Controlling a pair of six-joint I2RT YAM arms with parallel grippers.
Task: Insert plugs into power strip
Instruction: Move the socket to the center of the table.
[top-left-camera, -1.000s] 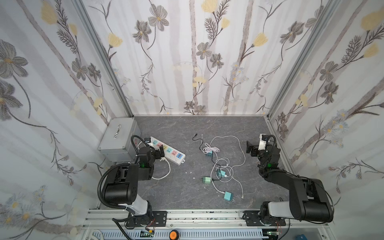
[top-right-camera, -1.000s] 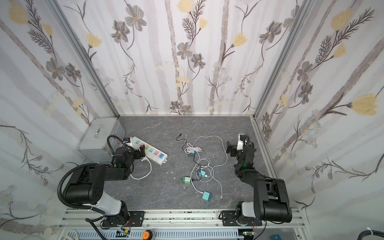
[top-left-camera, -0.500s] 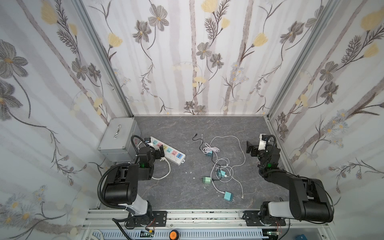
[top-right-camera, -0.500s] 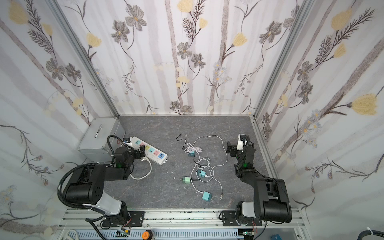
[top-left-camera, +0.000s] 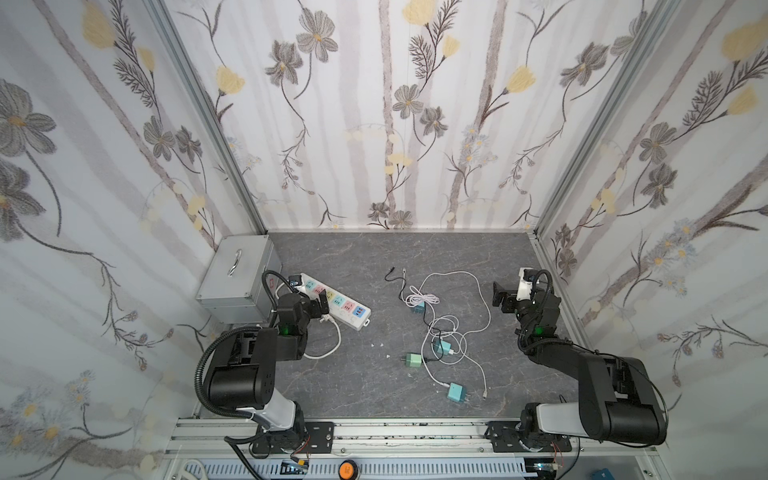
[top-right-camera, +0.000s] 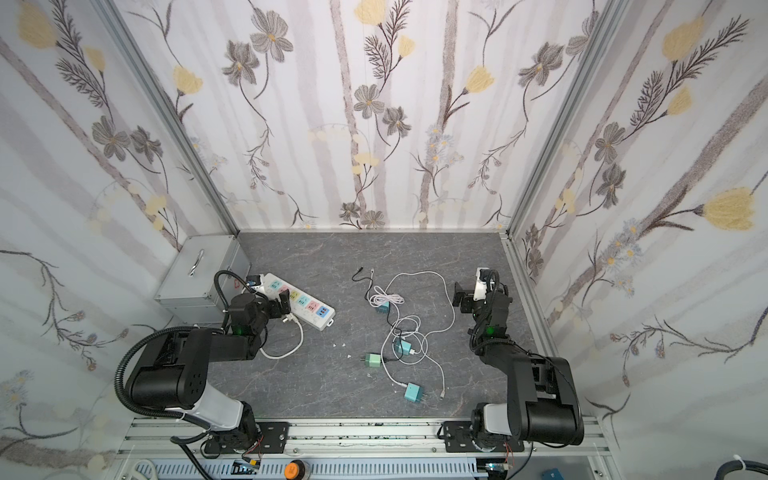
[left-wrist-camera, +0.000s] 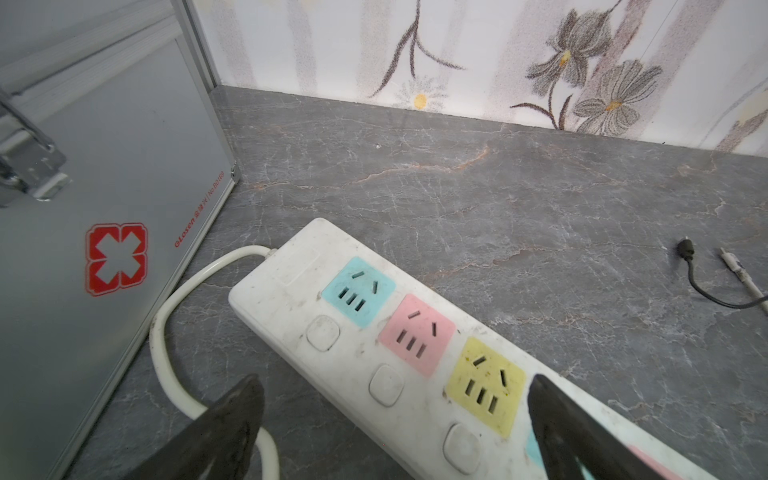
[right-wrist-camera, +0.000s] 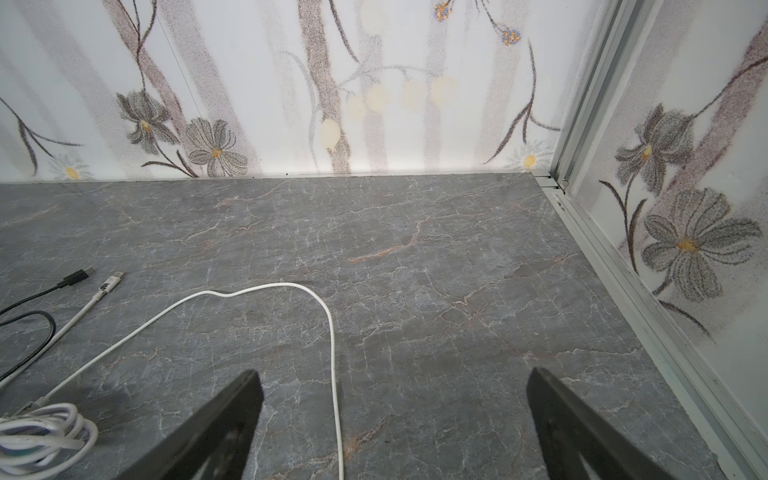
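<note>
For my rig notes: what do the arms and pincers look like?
The left arm and right arm are black, each with a grey base link and green wrist light. A ribbed black hose loops off the left. Pincer fingers are black wedges.

Dark grey stone-look tabletop (right-wrist-camera: 436, 249) is showing a matt, veined finish. Long white plastic power strip (left-wrist-camera: 291, 299) is looking smooth but scuffed and grimy. Grey rectangular metal box (left-wrist-camera: 137, 145) is showing a brushed satin sheen, edges brighter.

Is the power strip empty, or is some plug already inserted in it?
Empty: the power strip shows bare sockets in both top views; the four plugs lie loose on the table.
</note>
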